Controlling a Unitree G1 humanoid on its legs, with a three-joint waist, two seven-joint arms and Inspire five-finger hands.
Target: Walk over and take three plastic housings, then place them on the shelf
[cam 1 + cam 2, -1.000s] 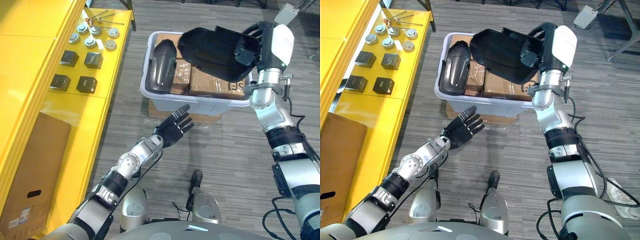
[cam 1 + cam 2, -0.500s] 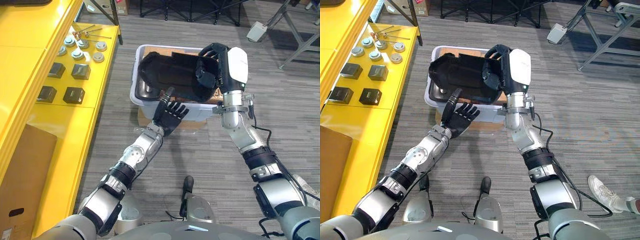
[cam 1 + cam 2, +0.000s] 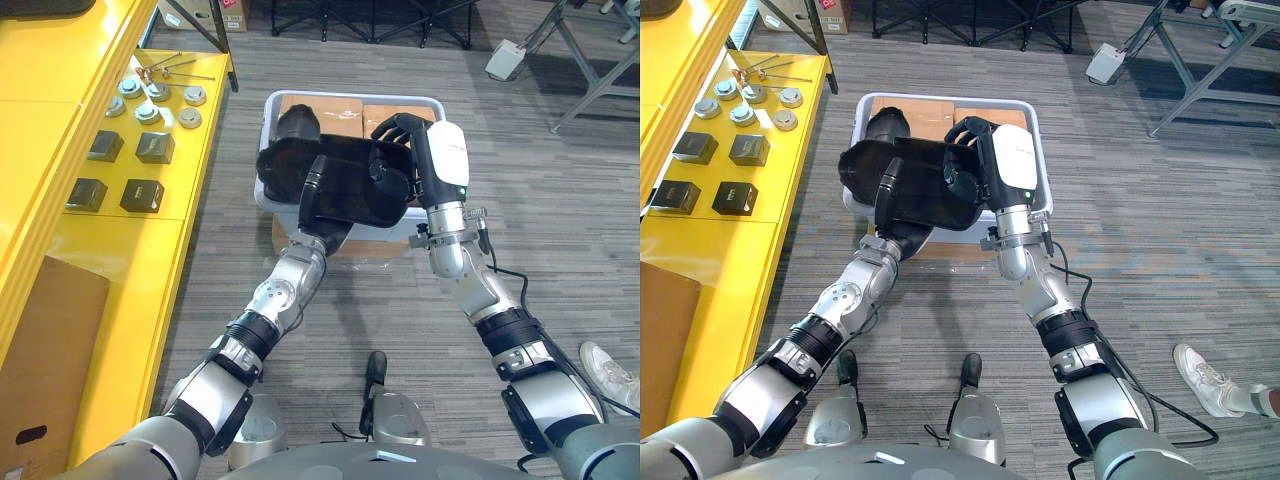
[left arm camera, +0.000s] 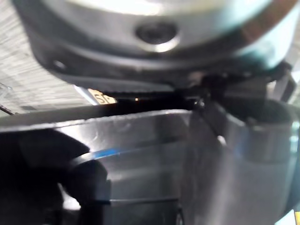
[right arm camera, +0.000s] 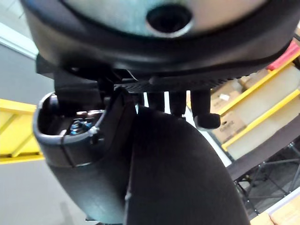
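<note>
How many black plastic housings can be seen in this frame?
2. The held housing is gripped by the right hand over the bin, left hand against it; the second housing lies inside. Others may be hidden underneath.

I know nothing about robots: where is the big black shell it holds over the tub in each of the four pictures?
Left eye view: black housing mid-picture, over the grey bin.
Right eye view: left of centre, over the same bin.
Left wrist view: glossy dark surface across the lower half.
Right wrist view: curved shell under the right hand's fingers.
Shared landmark: the bin, in both eye views.
</note>
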